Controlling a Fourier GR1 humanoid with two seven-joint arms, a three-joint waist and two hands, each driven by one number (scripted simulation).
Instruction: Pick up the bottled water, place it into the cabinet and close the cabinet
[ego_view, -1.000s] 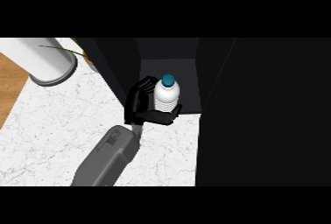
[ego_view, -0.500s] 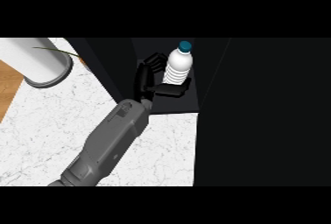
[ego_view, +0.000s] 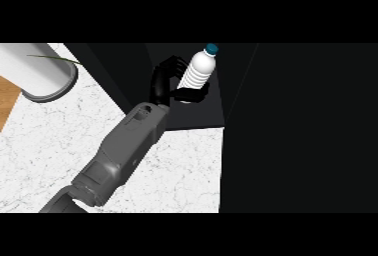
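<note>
- The left hand (ego_view: 164, 84) grips the bottled water (ego_view: 198, 71): the fingers (ego_view: 168, 64) curl round its left side and the thumb (ego_view: 192, 94) closes across its lower body.
- The bottle sits inside the dark opening of the cabinet (ego_view: 193, 118), at the far side of the scene. It is tilted, with its blue cap (ego_view: 212, 48) leaning far and to the right.
- Whether the bottle's base touches the cabinet floor cannot be told, because the hand and the shadow hide it.
- The step in hand looks like setting the bottle down inside, so the bottle should first be brought upright. Let go at this tilt, it would likely topple.
- The bottle should then be lowered until its base rests flat, and only after that should the fingers open.
- The hand should pull back toward the near left, along the line of the grey forearm. That way it avoids brushing the bottle or the cabinet's left wall.
- The bottle wants to stand well inside the front edge so that the door can swing past it.
- The large dark panel (ego_view: 303, 130) on the right may be the open door, though this is not certain.
- The right hand is not in view.
- The white cylinder (ego_view: 35, 70) on the marble counter (ego_view: 173, 170) stands well apart at the far left, out of the retreat path.
</note>
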